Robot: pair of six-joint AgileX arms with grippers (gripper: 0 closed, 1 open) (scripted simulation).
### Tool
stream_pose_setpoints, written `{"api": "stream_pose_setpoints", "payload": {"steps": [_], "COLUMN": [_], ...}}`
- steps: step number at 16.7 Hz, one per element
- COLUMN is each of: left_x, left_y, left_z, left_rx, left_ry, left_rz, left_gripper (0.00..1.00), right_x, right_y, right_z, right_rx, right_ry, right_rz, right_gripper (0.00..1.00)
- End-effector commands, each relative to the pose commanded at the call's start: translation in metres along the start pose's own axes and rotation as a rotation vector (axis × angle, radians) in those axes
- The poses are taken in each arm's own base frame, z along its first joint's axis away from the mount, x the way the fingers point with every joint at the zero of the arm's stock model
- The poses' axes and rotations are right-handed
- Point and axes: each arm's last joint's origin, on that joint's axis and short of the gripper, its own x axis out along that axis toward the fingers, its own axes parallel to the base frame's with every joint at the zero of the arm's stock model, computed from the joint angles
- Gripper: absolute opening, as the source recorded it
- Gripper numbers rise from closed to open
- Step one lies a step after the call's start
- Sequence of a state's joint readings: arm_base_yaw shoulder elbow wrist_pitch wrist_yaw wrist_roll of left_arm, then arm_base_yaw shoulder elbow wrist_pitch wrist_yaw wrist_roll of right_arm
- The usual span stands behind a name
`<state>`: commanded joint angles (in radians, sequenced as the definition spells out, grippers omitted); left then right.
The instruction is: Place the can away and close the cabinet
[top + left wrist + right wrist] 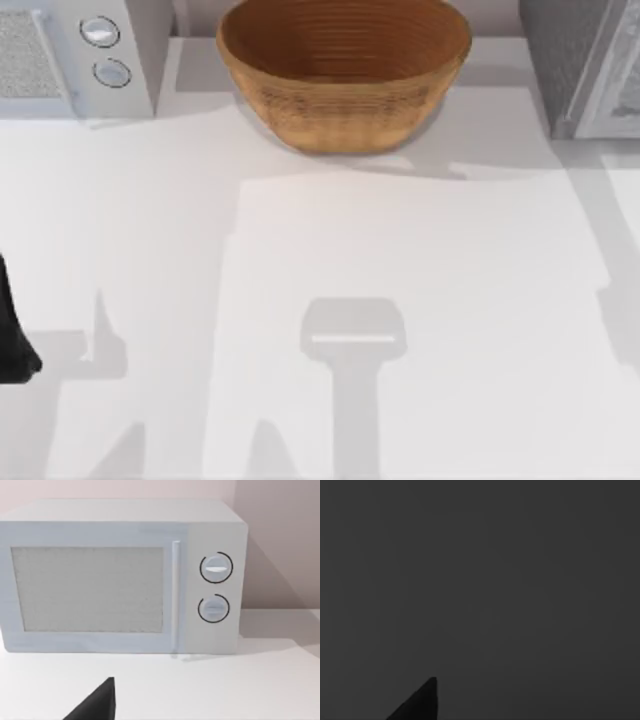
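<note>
**A:** While the left gripper [15,340] is parked at the table's [330,250] left edge, facing the microwave [70,55], can its fingers be judged?

**B:** Nope, can't be told. Basket [345,70] is mid-back, cabinet [585,65] far right. Can's whereabouts can't be told; right wrist view is dark. It should be located first.

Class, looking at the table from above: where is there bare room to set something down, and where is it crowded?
The table is bare across its wide middle and near side, in front of the basket. The back is crowded: microwave at the left corner, basket in the middle, a grey cabinet at the right corner. The left arm sits at the left edge.
</note>
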<state>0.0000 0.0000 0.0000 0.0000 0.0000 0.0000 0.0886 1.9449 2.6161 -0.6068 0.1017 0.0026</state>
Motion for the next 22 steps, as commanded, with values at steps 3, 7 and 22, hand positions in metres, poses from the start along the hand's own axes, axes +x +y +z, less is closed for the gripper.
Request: {"api": "stream_pose_setpoints", "payload": {"steps": [3,7,22], "left_x": [0.0,0.0,0.0], "left_y": [0.0,0.0,0.0], "left_z": [0.0,0.0,0.0], "left_rx": [0.0,0.0,0.0], "left_ry": [0.0,0.0,0.0], "left_rz": [0.0,0.0,0.0], "left_gripper": [1.0,1.0,1.0], "right_x": [-0.047,-0.127,-0.291], "right_y": [-0.007,-0.016,-0.034], "right_z": [0.022,0.019,-0.331], "right_rx": [-0.011,-0.03,-0.009], "right_ry": [-0.069,-0.125,0.05], "right_rz": [0.016,0.036,0.009], "right_gripper": [1.0,1.0,1.0]}}
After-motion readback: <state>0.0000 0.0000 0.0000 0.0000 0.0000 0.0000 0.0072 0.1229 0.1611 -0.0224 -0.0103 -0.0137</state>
